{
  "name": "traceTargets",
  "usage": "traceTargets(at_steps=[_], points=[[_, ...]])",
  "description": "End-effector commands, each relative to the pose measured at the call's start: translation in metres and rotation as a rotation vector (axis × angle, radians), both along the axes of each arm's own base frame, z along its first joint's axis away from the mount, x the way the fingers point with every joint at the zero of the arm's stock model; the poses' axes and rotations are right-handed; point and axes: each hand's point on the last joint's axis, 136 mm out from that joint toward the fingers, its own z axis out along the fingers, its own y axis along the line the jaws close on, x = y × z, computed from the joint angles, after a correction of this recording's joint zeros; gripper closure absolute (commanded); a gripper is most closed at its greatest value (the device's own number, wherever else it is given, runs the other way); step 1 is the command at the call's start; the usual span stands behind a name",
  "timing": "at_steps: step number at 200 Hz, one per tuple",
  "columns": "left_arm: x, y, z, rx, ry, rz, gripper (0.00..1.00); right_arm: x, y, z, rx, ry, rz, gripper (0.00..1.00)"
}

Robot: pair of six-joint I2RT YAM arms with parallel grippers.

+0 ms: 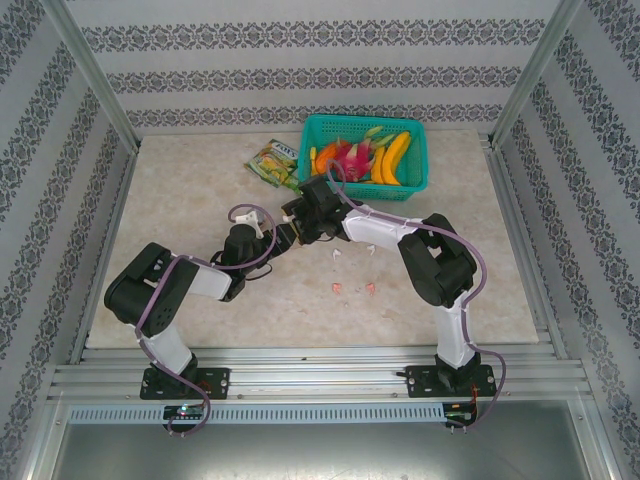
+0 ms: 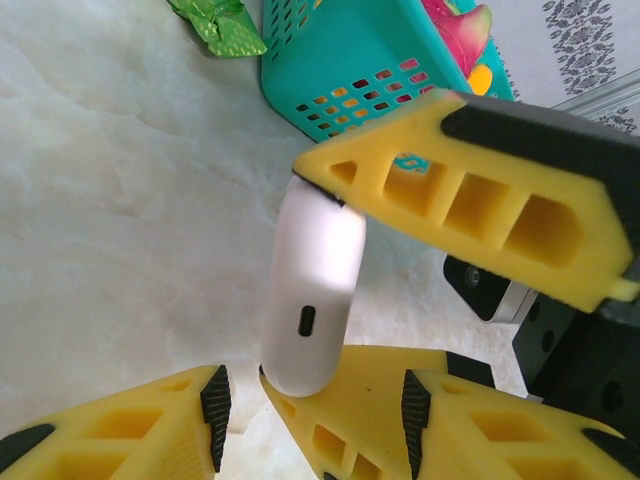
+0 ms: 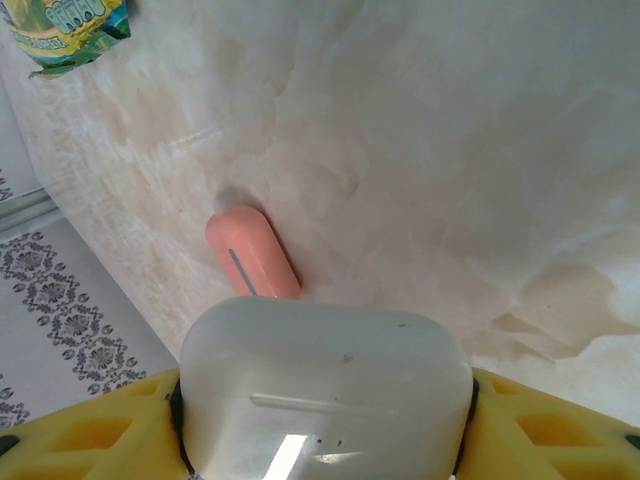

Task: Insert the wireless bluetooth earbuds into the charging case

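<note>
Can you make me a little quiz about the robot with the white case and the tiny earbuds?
1. True or false: the right gripper is clamped on the white charging case.
2. How many earbuds lie on the table?
3. In the right wrist view, what lies on the table just past the white charging case? A. a pink case B. a spoon C. a cup

Key: 1 true; 2 four; 3 A.

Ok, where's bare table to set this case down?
Free: the table's left stretch beside the snack packet, and the near-right corner, this side of the basket. Crowded: the middle, four earbuds scattered there.
</note>
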Motion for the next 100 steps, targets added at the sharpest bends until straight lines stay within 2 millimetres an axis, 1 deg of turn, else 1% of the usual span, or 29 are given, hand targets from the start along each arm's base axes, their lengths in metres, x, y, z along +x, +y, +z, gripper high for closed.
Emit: traceTargets(at_steps=[1, 64, 100], points=[[0.005, -0.007, 0.021, -0.009, -0.069, -0.012, 0.5, -0.005, 0.003, 0.017, 0.035, -0.018, -0.003, 0.41], [0.016, -0.016, 0.021, -0.014, -0.074, -0.027, 0.53, -0.009, 0.004, 0.018, 0.042, -0.02, 0.008, 0.41], [0.017, -0.017, 0.017, -0.014, -0.066, -0.031, 0.54, -0.008, 0.004, 0.02, 0.05, -0.023, 0.005, 0.41]])
